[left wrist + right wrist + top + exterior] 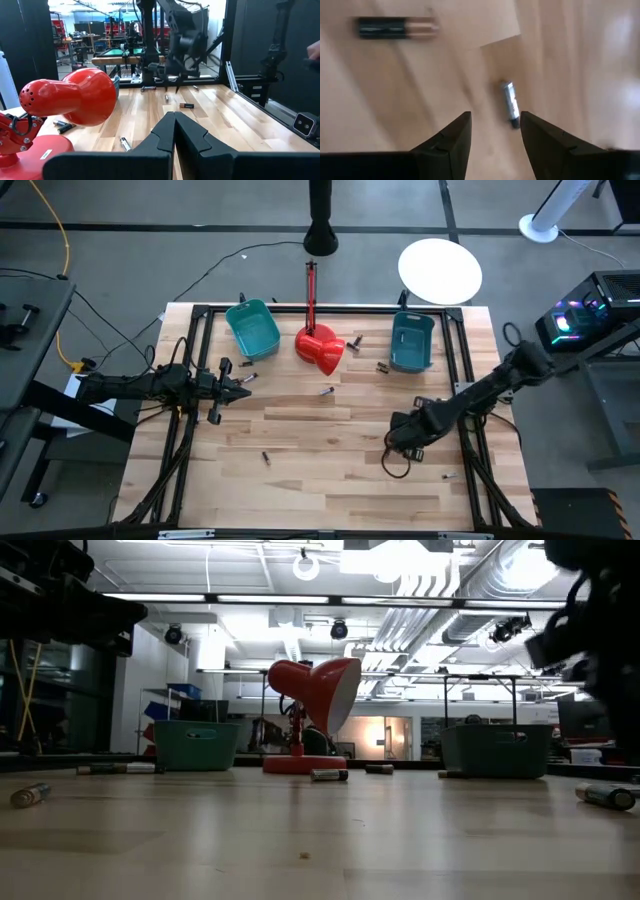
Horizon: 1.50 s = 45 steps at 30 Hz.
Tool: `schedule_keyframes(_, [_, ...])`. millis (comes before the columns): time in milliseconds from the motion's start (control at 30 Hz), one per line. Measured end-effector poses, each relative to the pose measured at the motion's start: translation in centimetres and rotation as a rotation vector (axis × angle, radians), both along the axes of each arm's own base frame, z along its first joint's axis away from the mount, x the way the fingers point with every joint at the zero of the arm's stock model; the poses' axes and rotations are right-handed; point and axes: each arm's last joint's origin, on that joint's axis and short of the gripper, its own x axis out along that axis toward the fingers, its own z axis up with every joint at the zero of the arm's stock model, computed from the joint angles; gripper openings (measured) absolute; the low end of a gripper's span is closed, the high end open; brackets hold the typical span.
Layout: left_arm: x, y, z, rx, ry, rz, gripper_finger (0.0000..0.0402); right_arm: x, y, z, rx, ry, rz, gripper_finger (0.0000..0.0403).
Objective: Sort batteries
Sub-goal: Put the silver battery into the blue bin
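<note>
Overhead, two teal plastic bins (252, 327) (411, 340) flank a red desk lamp (321, 348) on the wooden tabletop (320, 480); their contents cannot be made out. Small dark cylindrical batteries (327, 391) lie scattered. The right hand (492, 132), spread, hovers over one small battery (510, 104). The left hand (174, 131), pressed together, waits near the left bin.

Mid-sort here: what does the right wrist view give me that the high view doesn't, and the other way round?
Only the right wrist view shows the open right gripper above the wood, with a small silver-wrapped battery just beyond its fingertips and a larger black-and-copper battery farther off.

Only the high view shows the layout: two teal bins, the red lamp between them, the left gripper at the left side, and batteries scattered on the table.

Both show the right gripper over the table's right part.
</note>
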Motion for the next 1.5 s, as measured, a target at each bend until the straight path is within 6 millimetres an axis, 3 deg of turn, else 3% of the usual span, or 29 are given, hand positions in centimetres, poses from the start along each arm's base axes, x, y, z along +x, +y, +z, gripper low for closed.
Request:
schedule_keyframes(233, [0.0,0.0,0.0,0.000,0.000,0.000,0.0000,1.6,-1.1,-2.6,-0.050,0.074,0.073,0.0162])
schedule_keyframes(500, [0.0,0.0,0.0,0.000,0.000,0.000,0.0000,1.1,-3.4,-4.1,0.087,0.078,-0.031,0.0154])
schedule_keyframes(600, [0.0,0.0,0.0,0.000,0.000,0.000,0.0000,1.0,-4.0,-3.9,0.126,0.058,-0.037,0.0122])
schedule_keyframes(700, [0.0,0.0,0.0,0.000,0.000,0.001,0.0000,1.1,-4.6,-3.6,0.159,0.033,-0.070,0.0062])
schedule_keyframes(767, [0.0,0.0,0.0,0.000,0.001,0.001,0.0000,1.4,-5.0,-3.0,0.169,0.003,-0.092,0.0021])
schedule_keyframes(867, [0.0,0.0,0.0,0.000,0.000,0.000,0.0000,2.1,-5.6,-1.6,0.146,-0.073,-0.121,0.0018])
schedule_keyframes(1033, [0.0,0.0,0.0,0.000,0.000,0.000,0.0000,2.6,-6.7,3.6,0.051,-0.195,-0.143,0.0006])
schedule_keyframes(1133, [0.0,0.0,0.0,0.000,0.000,0.000,0.0000,2.4,-8.3,7.0,-0.098,-0.304,-0.221,0.0010])
schedule_keyframes(1200, [0.0,0.0,0.0,0.000,0.000,0.001,0.0000,1.9,-9.7,8.3,-0.193,-0.329,-0.296,0.0011])
schedule_keyframes(1300, [0.0,0.0,0.0,0.000,0.000,0.000,0.0000,1.2,-12.4,8.9,-0.271,-0.352,-0.498,0.0012])
schedule_keyframes(1500, [0.0,0.0,0.0,0.000,0.000,0.000,0.0000,-0.1,-17.1,7.8,-0.287,-0.322,-0.842,0.0038])
